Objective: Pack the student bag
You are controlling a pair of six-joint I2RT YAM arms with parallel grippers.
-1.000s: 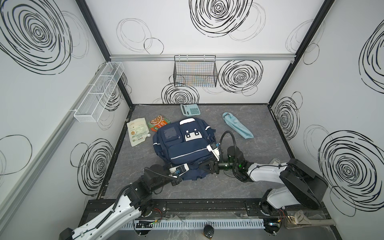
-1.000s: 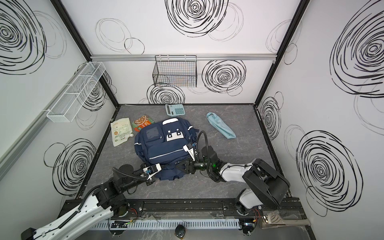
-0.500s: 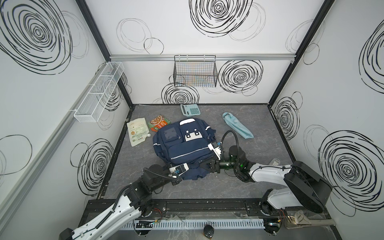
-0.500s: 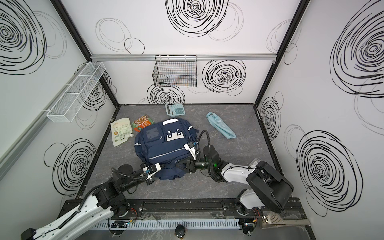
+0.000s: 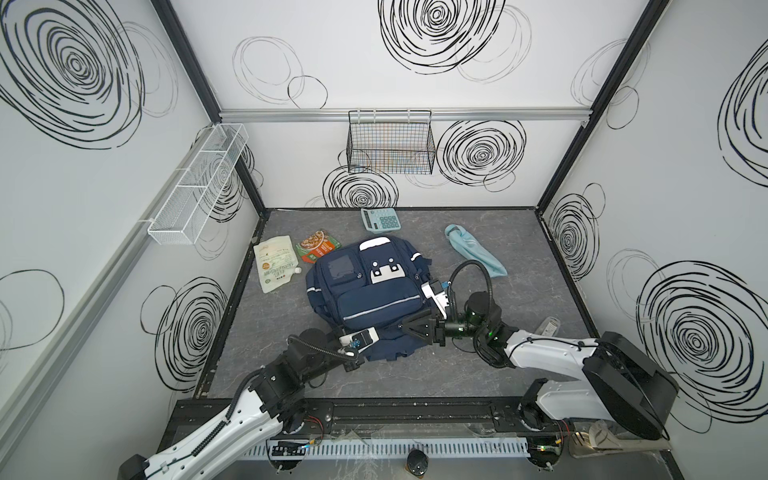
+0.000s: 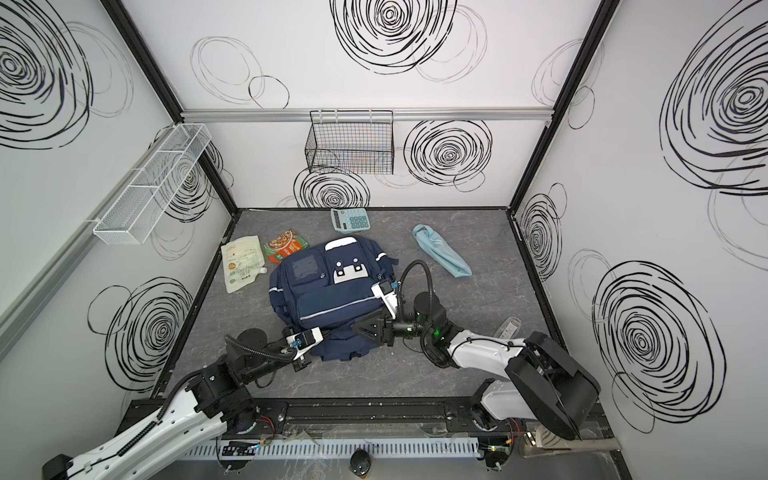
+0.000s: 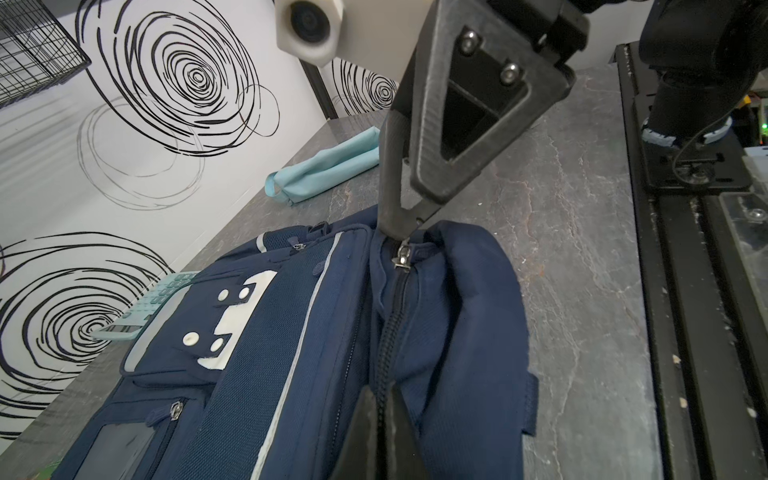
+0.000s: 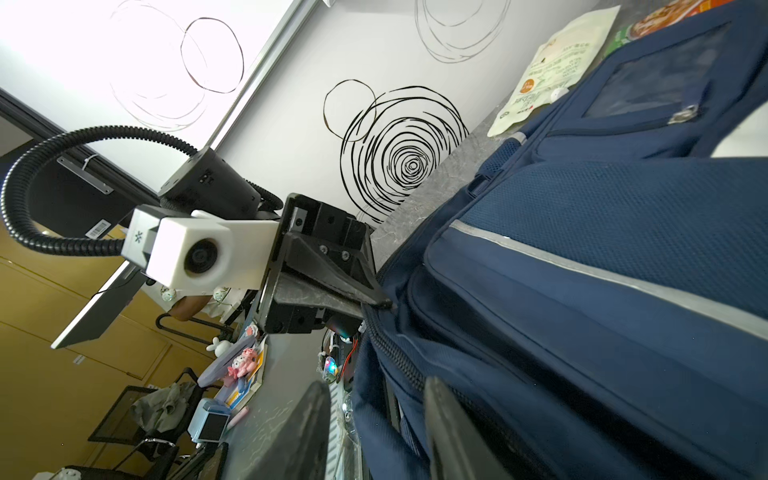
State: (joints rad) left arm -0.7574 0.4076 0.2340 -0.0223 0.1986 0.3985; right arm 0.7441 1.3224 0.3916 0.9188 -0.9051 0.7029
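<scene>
We find both top views bright and evenly lit, with only a soft shadow around the student bag (image 5: 365, 299) on the worktop (image 5: 540, 266). Straight lines bend near the borders. In the right wrist view the wall (image 8: 83, 50) is overexposed, and the right claw (image 8: 376, 386) is blurred.

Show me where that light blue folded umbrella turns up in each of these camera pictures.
In a top view: the umbrella lies on the table, right of the student bag, toward the back.
In a top view: the umbrella, same spot right of the bag.
Left wrist view: the umbrella lies on the table beyond the bag.
Right wrist view: not in it.
Shared landmark: the navy student bag, seen in all four.
</scene>
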